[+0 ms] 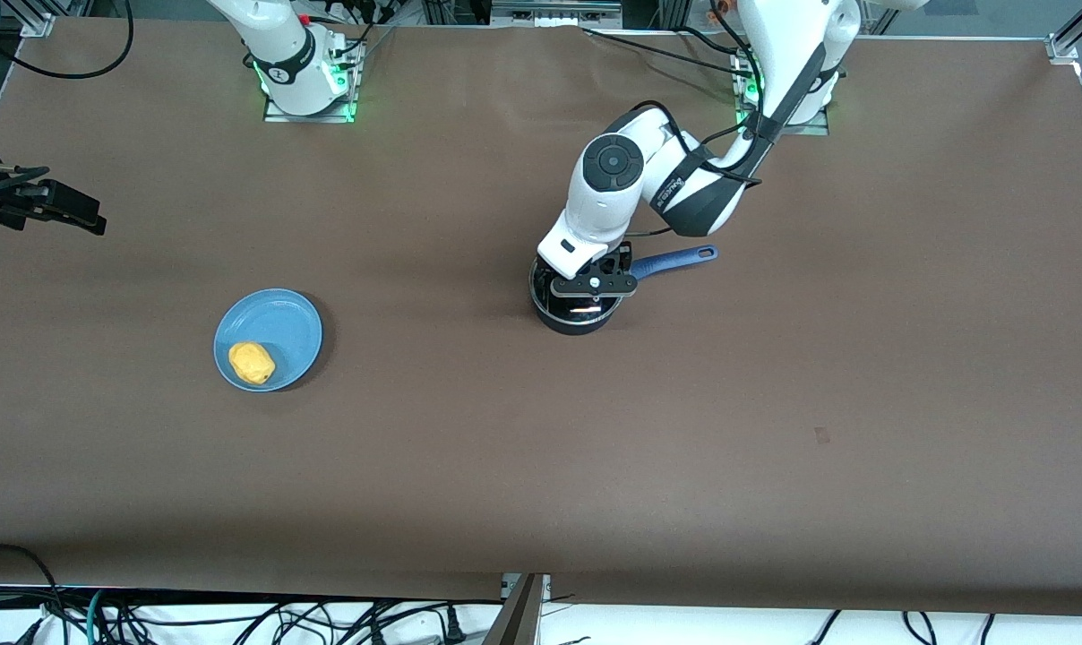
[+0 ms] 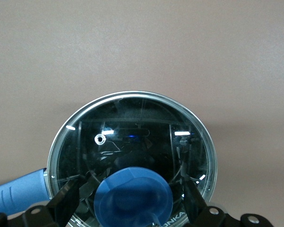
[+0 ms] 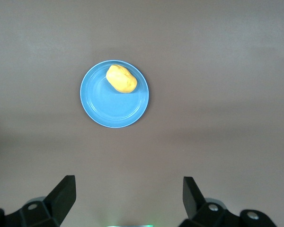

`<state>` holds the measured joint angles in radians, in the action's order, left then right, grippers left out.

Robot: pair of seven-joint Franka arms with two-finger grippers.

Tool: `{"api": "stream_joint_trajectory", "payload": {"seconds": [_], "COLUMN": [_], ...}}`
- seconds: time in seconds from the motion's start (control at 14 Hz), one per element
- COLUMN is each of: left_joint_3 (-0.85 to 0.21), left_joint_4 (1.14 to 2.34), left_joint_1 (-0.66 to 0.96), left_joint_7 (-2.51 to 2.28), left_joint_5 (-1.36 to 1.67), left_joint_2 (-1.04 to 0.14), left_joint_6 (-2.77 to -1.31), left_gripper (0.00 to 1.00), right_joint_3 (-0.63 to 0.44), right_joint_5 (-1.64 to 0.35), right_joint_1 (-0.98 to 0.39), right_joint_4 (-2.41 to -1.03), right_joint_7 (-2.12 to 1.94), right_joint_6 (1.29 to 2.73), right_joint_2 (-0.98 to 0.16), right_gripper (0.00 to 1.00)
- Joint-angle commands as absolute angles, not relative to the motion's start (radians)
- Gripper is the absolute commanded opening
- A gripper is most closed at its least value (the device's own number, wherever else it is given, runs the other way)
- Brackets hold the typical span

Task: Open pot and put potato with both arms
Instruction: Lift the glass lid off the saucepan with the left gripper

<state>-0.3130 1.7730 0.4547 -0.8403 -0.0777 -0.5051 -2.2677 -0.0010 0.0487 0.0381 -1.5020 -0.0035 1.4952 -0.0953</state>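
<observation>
The black pot (image 1: 561,322) stands mid-table with its blue handle (image 1: 675,261) toward the left arm's end. Its glass lid (image 2: 132,127) is on, with the blue knob (image 2: 132,198) in the middle. My left gripper (image 1: 595,287) is right over the lid, open, with one finger (image 2: 71,194) on each side of the knob and a gap to it. The yellow potato (image 1: 252,363) lies on a blue plate (image 1: 281,322) toward the right arm's end. My right gripper (image 1: 75,210) is open and empty, high over the table's edge at the right arm's end; its wrist view shows the potato (image 3: 121,78).
The brown table (image 1: 774,403) holds only the pot and the plate (image 3: 114,101). The arm bases stand along the edge farthest from the front camera. Cables lie past the edge nearest the front camera.
</observation>
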Motion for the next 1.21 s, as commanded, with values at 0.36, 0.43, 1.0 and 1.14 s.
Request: {"api": "stream_joint_trajectory", "payload": {"seconds": [0.36, 0.43, 1.0, 1.14], "left_joint_3": [-0.308, -0.308, -0.308, -0.308], "left_joint_4": [1.769, 1.764, 1.742, 1.762], "left_joint_1": [0.462, 0.462, 0.344, 0.235], "left_joint_7": [-0.862, -0.862, -0.775, -0.607], "left_joint_5": [-0.107, -0.106, -0.092, -0.034], "left_joint_2": [-0.506, -0.502, -0.319, -0.214], "left_joint_6": [-2.267, -2.247, -2.031, -1.947], "left_gripper": [0.57, 0.55, 0.55, 0.55], "right_joint_3": [-0.002, -0.002, -0.005, -0.003], "right_joint_5": [0.054, 0.054, 0.052, 0.054], "right_joint_1": [0.041, 0.041, 0.051, 0.043], "right_joint_4": [-1.476, -1.476, -1.476, -1.477], "right_joint_7": [0.009, 0.009, 0.009, 0.009], "right_joint_6": [1.496, 1.499, 1.526, 1.532], "right_joint_2": [-0.106, -0.106, -0.113, -0.132], "right_gripper": [1.00, 1.00, 1.00, 1.00]}}
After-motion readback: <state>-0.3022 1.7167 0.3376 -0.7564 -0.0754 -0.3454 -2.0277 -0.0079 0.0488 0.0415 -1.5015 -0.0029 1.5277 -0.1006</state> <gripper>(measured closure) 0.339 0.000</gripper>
